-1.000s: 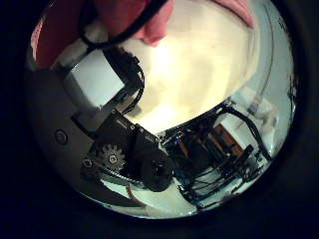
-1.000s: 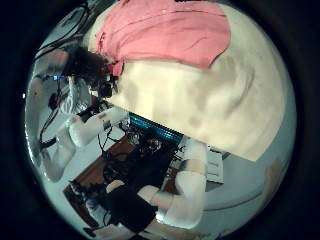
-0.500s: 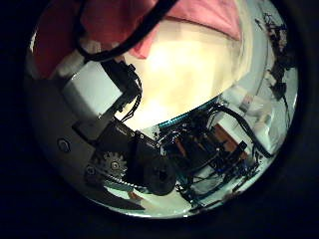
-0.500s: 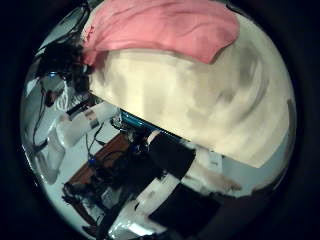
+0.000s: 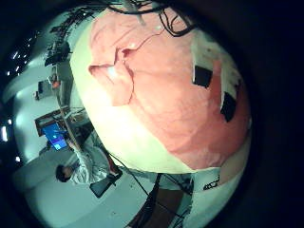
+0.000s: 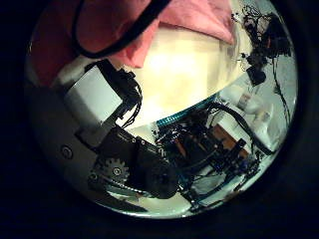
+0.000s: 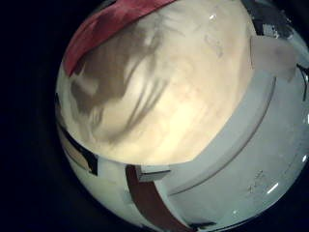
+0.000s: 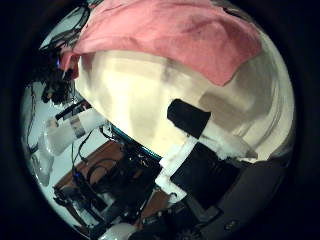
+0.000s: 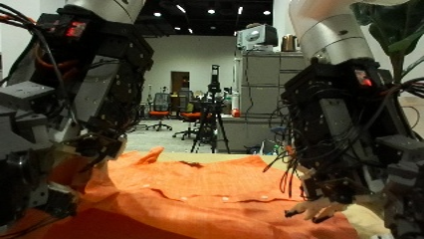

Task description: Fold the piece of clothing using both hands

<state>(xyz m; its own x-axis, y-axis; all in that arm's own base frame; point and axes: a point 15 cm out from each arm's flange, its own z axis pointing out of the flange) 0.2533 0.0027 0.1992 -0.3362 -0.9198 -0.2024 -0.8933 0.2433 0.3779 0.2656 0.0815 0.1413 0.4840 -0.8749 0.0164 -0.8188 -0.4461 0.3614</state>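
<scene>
Between the earlier frames and this one, more of the garment was exposed in the right thumb side palm view, and a finger of the right hand came into that view. An orange-pink garment was spread flat on the table, with no fold yet visible, so folding was judged to remain outstanding. Beside the garment, the left hand was seen with fingers relaxed above it. At the garment's edge, the right hand's fingertips were lowered, grasping nothing. No legible writing was found.
</scene>
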